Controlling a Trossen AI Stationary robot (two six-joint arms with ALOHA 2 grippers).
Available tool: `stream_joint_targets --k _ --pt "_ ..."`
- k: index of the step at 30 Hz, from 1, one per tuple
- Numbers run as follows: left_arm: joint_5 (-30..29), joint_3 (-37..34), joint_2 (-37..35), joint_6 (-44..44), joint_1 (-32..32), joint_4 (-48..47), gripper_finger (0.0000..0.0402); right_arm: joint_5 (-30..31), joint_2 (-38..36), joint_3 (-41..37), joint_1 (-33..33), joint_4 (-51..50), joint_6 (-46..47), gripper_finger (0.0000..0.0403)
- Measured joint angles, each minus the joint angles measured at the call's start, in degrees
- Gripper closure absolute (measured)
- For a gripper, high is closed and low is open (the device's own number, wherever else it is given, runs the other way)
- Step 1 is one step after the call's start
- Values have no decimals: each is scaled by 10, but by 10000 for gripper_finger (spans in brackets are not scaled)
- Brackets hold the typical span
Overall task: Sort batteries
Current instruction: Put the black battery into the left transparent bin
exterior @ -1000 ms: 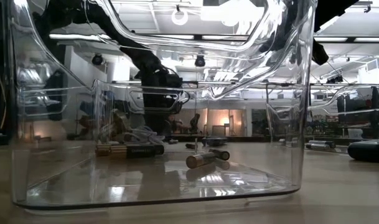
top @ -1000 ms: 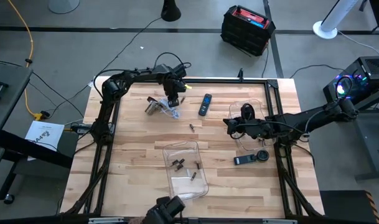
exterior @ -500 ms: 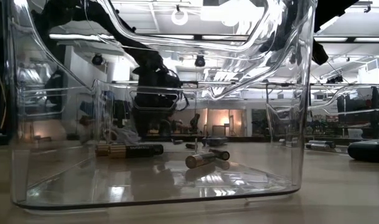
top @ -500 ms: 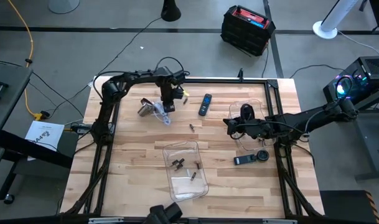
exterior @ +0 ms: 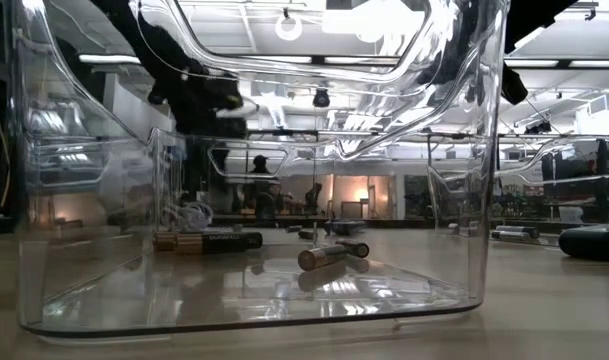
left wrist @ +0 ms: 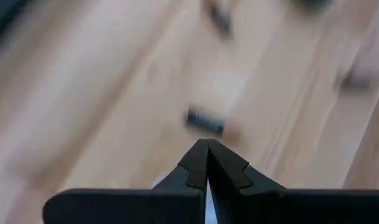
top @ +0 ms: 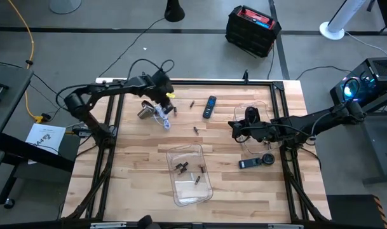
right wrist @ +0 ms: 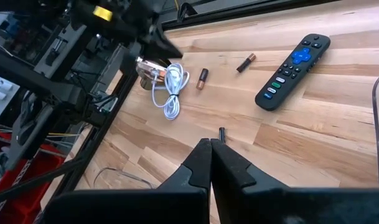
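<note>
The left hand (top: 162,97) is pinched tight, empty, above the table (top: 136,165). The right hand (top: 234,127) is pinched tight too, near the batteries (top: 195,130).

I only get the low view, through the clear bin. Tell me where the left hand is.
Observer: The left hand is at the table's far-left part, beside the silver cylinder and its white cable.
Operator: Report its fingers.
Observer: Shut, with nothing between them; one battery lies on the wood just ahead.
Operator: Count the batteries outside the bin.
Observer: The right wrist view shows three loose batteries, between the cable and the remote.
</note>
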Motion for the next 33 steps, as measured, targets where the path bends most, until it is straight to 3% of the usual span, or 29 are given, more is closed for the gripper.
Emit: stream_joint_targets --k 5,16,24,33 --pt "-60 10 -5 -118 -22 113 394 0 0 0 0 0 -4 403" --pt "-86 45 59 -308 -40 47 278 -3 0 0 0 -2 -18 403" --pt "-81 46 102 -382 -77 118 221 -3 0 0 0 -7 -19 403" --pt "-89 110 190 -413 -93 72 215 -3 0 0 0 -8 -19 403"
